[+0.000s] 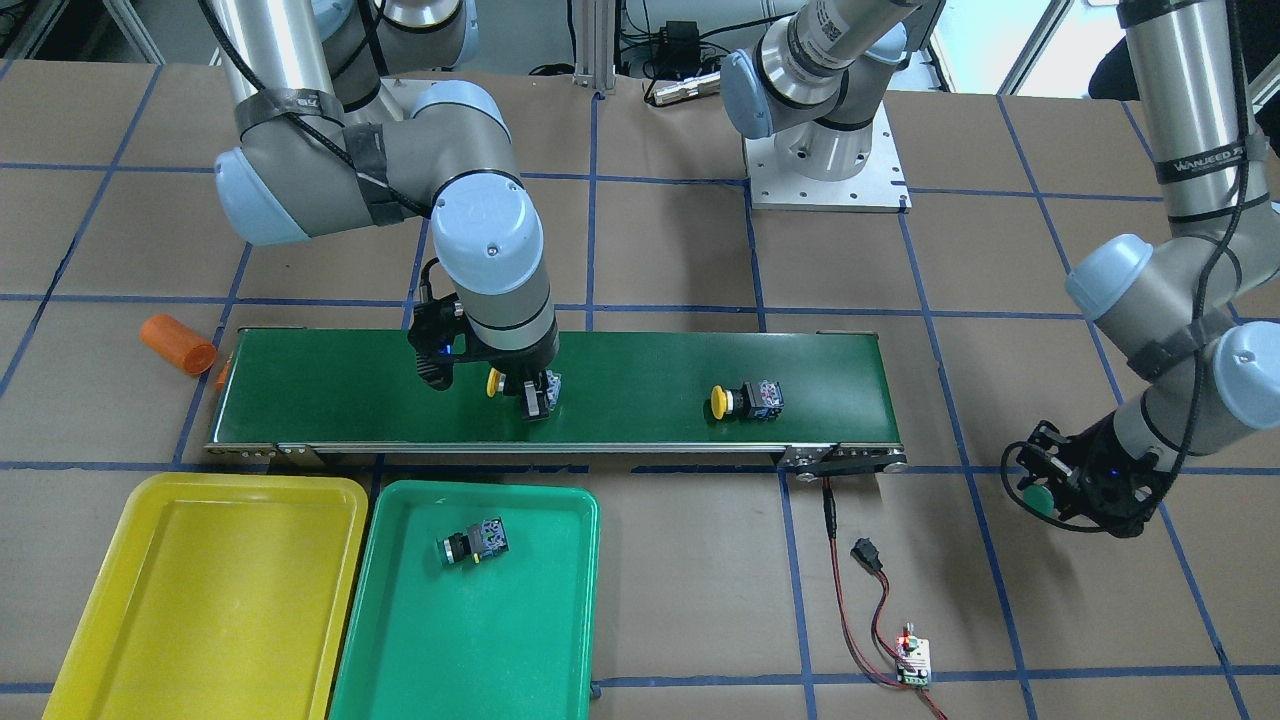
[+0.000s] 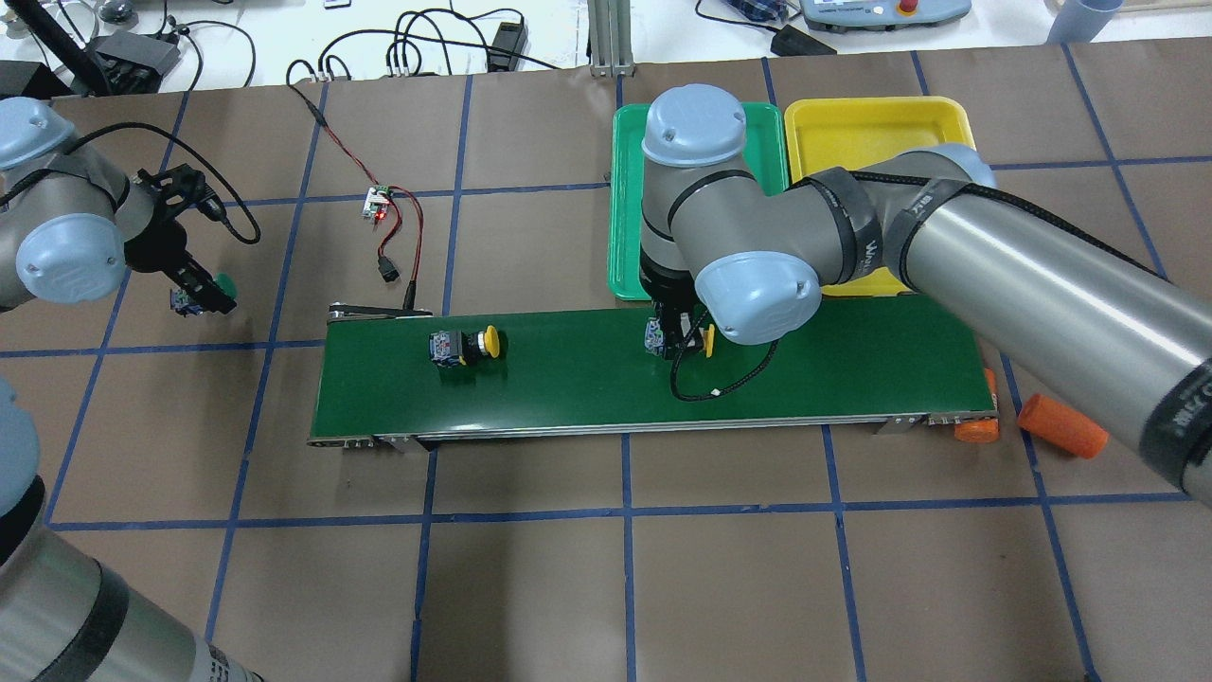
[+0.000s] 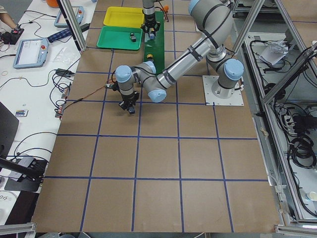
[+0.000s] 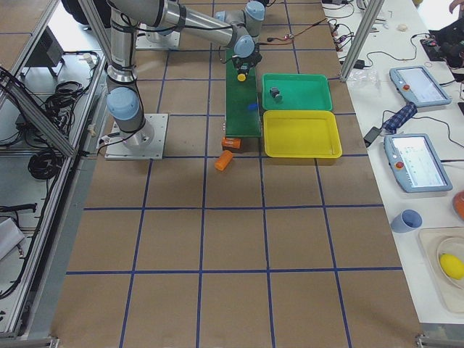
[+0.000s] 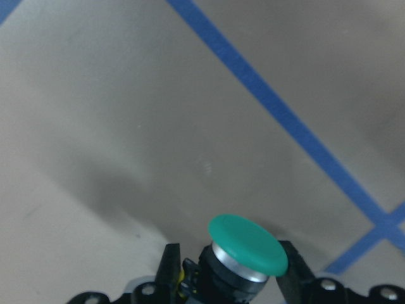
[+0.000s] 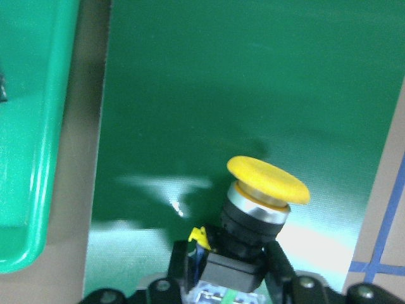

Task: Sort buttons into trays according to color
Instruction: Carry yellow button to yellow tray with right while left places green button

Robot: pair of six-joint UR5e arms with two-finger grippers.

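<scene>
**A:** Honestly, how much is hidden from you?

**B:** Plenty. Seen from behind the robot, the right arm covers much of the green tray (image 2: pixel 627 218) and a strip of the yellow tray (image 2: pixel 881 128). The two lie side by side beyond the conveyor belt (image 1: pixel 640 385), on its far side from the robot. Each wrist camera cuts its gripper off at the bottom edge.

**A:** The jaws, though?

**B:** The right gripper (image 1: pixel 535 398) is down on the belt, about midway along. Its fingers are clamped on the black body of a yellow button (image 6: pixel 268 180), and the grey-blue block is mostly behind them. The left gripper (image 2: pixel 204 289) hangs over the table off the belt's left end, well apart from it. It is closed round a green button (image 5: pixel 247 244) with a broad mushroom cap and a silver collar.

**A:** And the others?

**B:** A second yellow button (image 1: pixel 745 400) lies on its side toward the belt's left end. Another green button (image 1: pixel 472 543) lies in the green tray, in the half nearer the belt, its cap hard to see. An orange cylinder (image 1: pixel 178 343) lies off the belt's right end.
</scene>
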